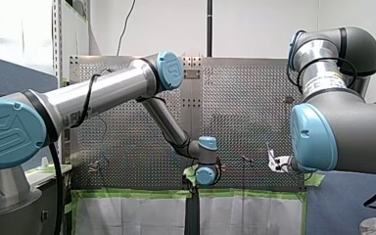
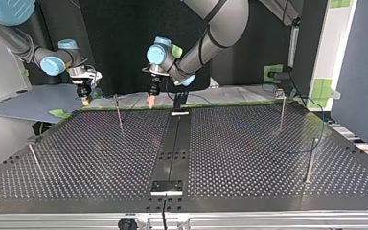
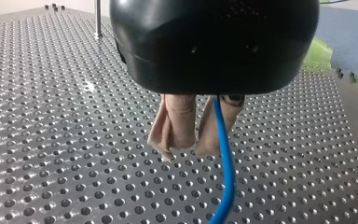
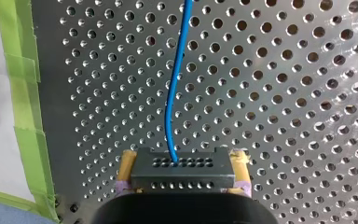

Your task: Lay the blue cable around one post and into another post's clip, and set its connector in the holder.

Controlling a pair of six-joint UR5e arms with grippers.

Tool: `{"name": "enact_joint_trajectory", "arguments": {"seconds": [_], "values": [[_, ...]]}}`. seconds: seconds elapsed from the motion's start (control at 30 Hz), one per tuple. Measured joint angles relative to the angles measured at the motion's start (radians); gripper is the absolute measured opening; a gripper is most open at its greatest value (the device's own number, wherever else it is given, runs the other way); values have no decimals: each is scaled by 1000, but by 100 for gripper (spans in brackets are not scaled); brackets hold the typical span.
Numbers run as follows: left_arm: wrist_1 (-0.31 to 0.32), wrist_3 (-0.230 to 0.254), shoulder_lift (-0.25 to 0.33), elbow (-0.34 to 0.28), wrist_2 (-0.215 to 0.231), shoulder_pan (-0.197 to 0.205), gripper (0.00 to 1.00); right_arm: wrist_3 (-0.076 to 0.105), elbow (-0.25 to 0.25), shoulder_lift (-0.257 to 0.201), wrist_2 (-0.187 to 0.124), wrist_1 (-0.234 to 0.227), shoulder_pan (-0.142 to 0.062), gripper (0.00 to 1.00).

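Gripping both ends of the job over the worktop's (image 2: pixel 249 143) far edge in the top view, your right jaws were clamped on the connector (image 4: pixel 182 170) and your left jaws pinched the blue cable (image 3: pixel 227 177), apparently so you could steer its slack around a post (image 2: pixel 309 160).

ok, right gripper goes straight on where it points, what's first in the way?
Most likely the perforated table, near its edge. The connector held in the right gripper would touch it first; depth is unclear.

connector (image 4: pixel 182 173) in my right tool (image 4: pixel 184 164), cable (image 4: pixel 173 88) ahead
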Motion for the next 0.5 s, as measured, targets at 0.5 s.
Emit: {"name": "enact_joint_trajectory", "arguments": {"seconds": [0.5], "values": [[31, 1, 0, 0, 29, 19, 7, 3, -7, 0, 1, -7, -4, 0]]}}
